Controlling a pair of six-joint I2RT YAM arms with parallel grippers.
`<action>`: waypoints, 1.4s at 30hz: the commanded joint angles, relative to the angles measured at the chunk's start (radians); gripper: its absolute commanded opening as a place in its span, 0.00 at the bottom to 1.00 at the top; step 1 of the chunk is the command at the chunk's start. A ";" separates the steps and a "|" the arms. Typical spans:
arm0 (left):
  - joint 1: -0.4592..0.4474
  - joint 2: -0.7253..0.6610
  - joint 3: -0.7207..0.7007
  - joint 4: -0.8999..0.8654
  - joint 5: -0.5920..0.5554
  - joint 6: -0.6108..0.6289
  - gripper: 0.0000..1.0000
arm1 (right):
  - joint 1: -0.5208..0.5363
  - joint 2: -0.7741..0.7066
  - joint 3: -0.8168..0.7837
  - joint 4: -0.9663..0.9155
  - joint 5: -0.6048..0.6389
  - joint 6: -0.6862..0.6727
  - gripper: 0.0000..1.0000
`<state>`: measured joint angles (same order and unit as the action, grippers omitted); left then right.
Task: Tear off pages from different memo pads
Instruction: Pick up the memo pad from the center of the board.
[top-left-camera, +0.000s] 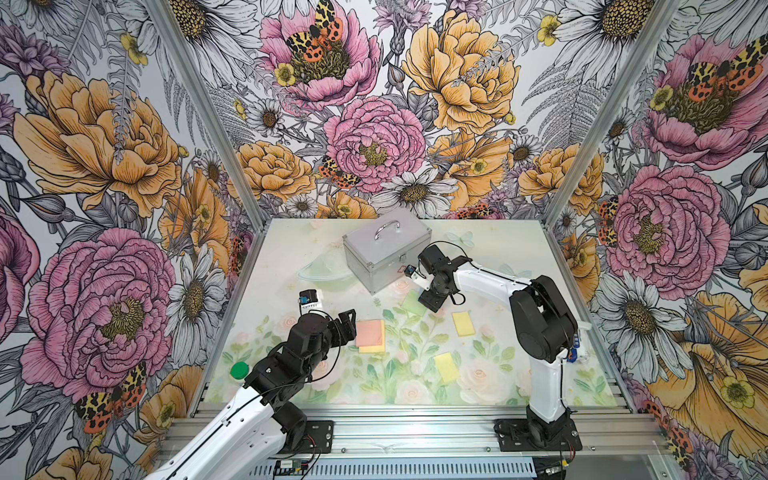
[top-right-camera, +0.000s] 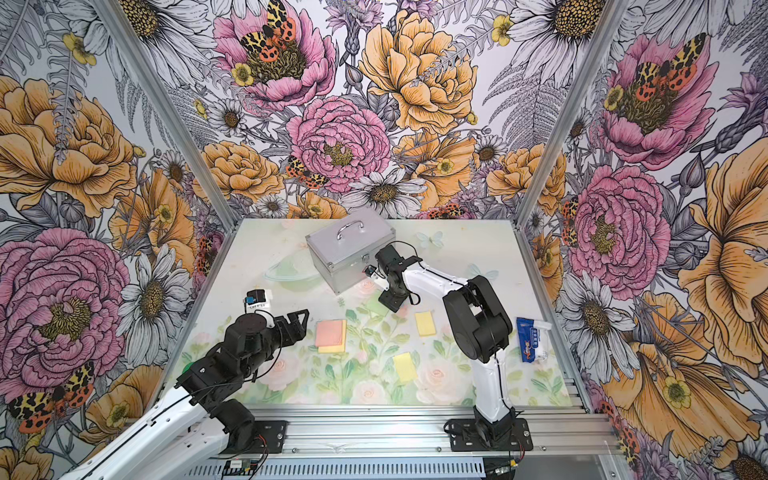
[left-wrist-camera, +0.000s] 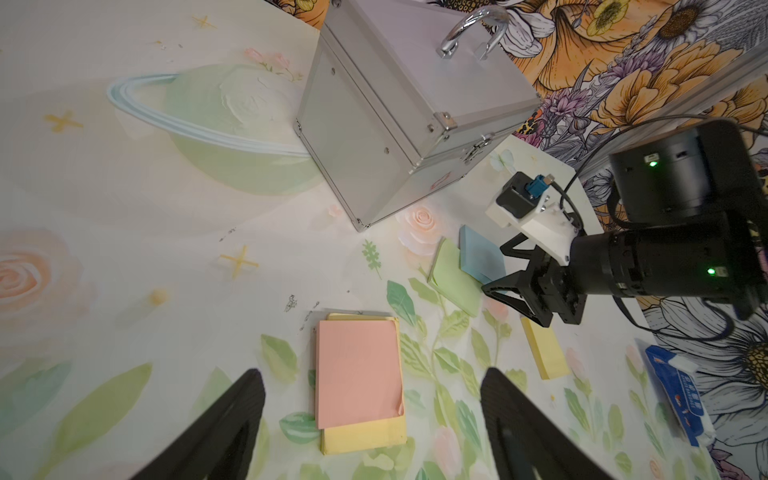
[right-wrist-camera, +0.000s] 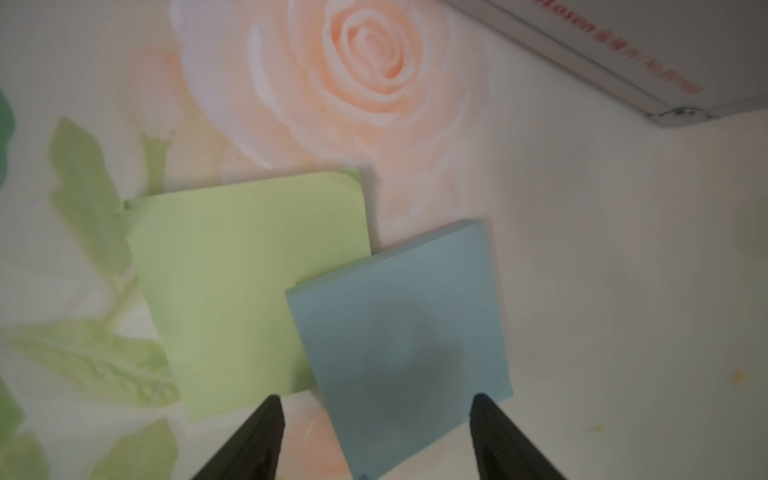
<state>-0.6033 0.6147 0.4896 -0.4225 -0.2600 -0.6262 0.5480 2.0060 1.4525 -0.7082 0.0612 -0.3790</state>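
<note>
My left gripper (left-wrist-camera: 372, 376) is open, its fingers either side of a salmon-pink sheet (left-wrist-camera: 357, 370) with one curled corner. That sheet lies on a yellow memo pad (left-wrist-camera: 365, 438) and sits just right of the left gripper (top-left-camera: 347, 324) in a top view. My right gripper (right-wrist-camera: 376, 398) is open low over a blue memo pad (right-wrist-camera: 399, 316), which overlaps a green pad (right-wrist-camera: 249, 270). In both top views the right gripper (top-left-camera: 430, 301) hides the blue pad, and only the green pad (top-left-camera: 412, 302) shows. A second yellow pad (top-left-camera: 463, 323) and a flat yellow page (top-left-camera: 446, 366) lie nearer the front.
A silver metal case (top-left-camera: 386, 249) with a handle stands at the back, close behind the right gripper. A green bottle cap (top-left-camera: 240, 370) sits by the left arm. A blue-and-white tissue packet (top-right-camera: 532, 338) lies at the mat's right edge.
</note>
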 joint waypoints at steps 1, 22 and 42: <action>0.013 -0.012 -0.015 0.028 0.022 0.015 0.84 | -0.007 0.003 0.001 -0.010 0.040 -0.097 0.72; 0.013 0.000 -0.025 0.047 0.022 0.015 0.85 | 0.017 0.063 0.069 -0.065 0.086 -0.115 0.24; 0.013 0.055 -0.009 0.108 0.144 0.005 0.86 | 0.033 -0.367 -0.054 -0.131 -0.146 0.560 0.00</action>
<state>-0.6033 0.6594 0.4782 -0.3485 -0.1734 -0.6266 0.5468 1.6867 1.4326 -0.7937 -0.0746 -0.0521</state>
